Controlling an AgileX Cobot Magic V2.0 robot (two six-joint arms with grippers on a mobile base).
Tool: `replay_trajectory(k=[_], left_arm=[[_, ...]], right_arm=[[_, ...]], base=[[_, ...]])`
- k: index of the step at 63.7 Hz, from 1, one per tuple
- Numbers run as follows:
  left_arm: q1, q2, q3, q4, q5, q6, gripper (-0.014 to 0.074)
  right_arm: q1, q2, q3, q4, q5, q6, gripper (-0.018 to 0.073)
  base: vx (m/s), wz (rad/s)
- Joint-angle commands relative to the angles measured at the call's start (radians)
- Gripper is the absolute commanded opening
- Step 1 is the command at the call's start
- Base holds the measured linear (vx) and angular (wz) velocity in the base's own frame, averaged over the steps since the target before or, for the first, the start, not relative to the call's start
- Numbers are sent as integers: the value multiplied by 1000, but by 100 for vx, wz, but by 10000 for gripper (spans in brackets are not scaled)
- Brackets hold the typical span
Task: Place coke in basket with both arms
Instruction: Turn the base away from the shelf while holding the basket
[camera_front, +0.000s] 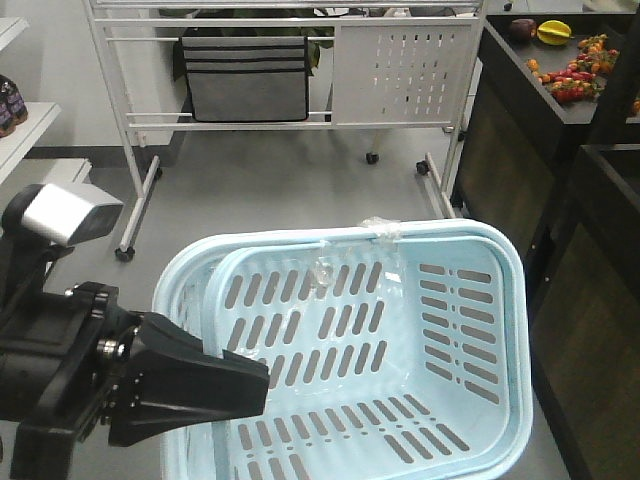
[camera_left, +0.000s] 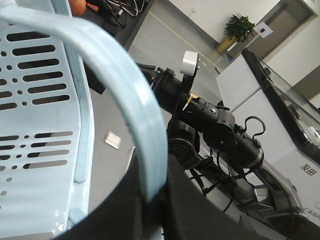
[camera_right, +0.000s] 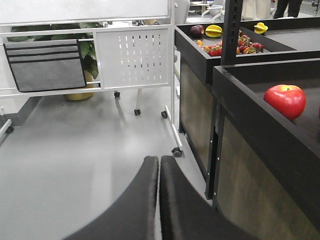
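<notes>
One basket (camera_front: 512, 320) sits lower-middle in the front view, mouth facing the camera, long axis running left-right. Left gripper (camera_left: 152, 200) is clamped on its pale blue edge; right gripper (camera_right: 159, 162) is closed, fingers touching.

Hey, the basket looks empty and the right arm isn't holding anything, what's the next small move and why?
Probably swing the right gripper round to look for the coke. Its fingers are shut on nothing, facing floor and fruit shelves, and no coke shows in any view. The left gripper seems clamped on the empty basket.
</notes>
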Motion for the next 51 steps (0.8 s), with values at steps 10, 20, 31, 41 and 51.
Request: replay_trajectory(k=[10,20,31,41,51], left_arm=[[-3,-24,-24,-105,-94,5,-7],[-3,-24,-24,-105,-94,5,-7],[-3,-24,-24,-105,-94,5,-7],[-3,-24,-24,-105,-94,5,-7],[-3,-24,-24,-105,-94,5,-7]], right_arm=[[-7,-19,11,-7,-71,-3,-5],[-7,-19,11,-7,-71,-3,-5],[-7,-19,11,-7,-71,-3,-5],[-7,-19,11,-7,-71,-3,-5],[-7,-19,11,-7,-71,-3,-5]], base=[[23,-4],[24,-1],[25,-1],[25,-1],[26,-1]])
